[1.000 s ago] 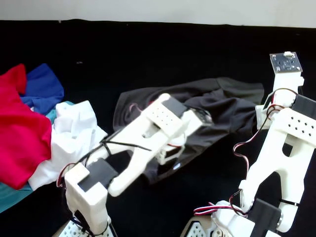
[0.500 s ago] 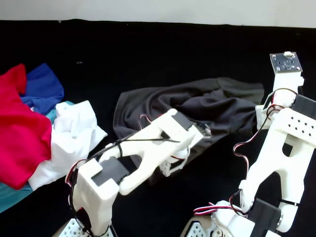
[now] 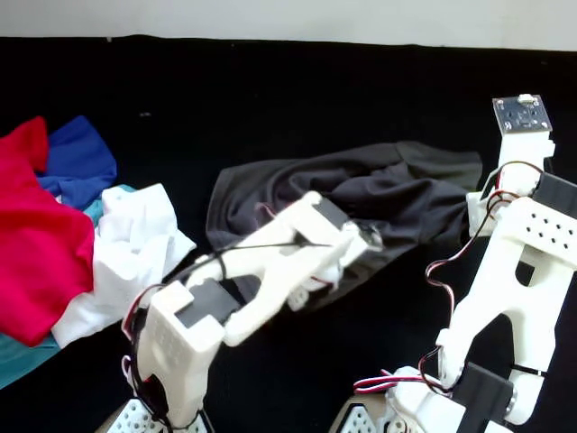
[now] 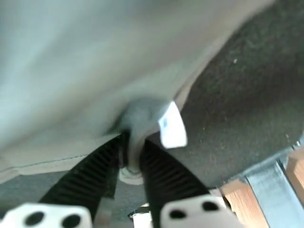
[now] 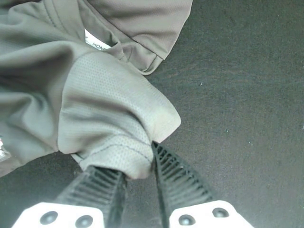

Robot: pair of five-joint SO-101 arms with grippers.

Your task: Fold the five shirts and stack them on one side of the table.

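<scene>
A dark grey shirt (image 3: pixel 388 194) lies crumpled across the middle of the black table. My left gripper (image 3: pixel 315 287) is at its near edge. In the left wrist view that gripper (image 4: pixel 133 159) is shut on a pinched fold of the grey shirt (image 4: pixel 95 71), beside a small white tag (image 4: pixel 171 126). My right gripper (image 3: pixel 471 216) is at the shirt's right end. In the right wrist view it (image 5: pixel 137 173) is shut on a mesh-textured hem of the grey shirt (image 5: pixel 109 109).
A heap of other shirts lies at the left: red (image 3: pixel 36 244), blue (image 3: pixel 79 161), white (image 3: pixel 135 242) and teal (image 3: pixel 18 361). Bare black cloth (image 3: pixel 270 99) stretches behind the grey shirt. A table edge (image 4: pixel 266 185) appears in the left wrist view.
My left arm has dropped lower and shifted a little right, and its gripper has closed on the shirt's near edge. The right arm has stayed still.
</scene>
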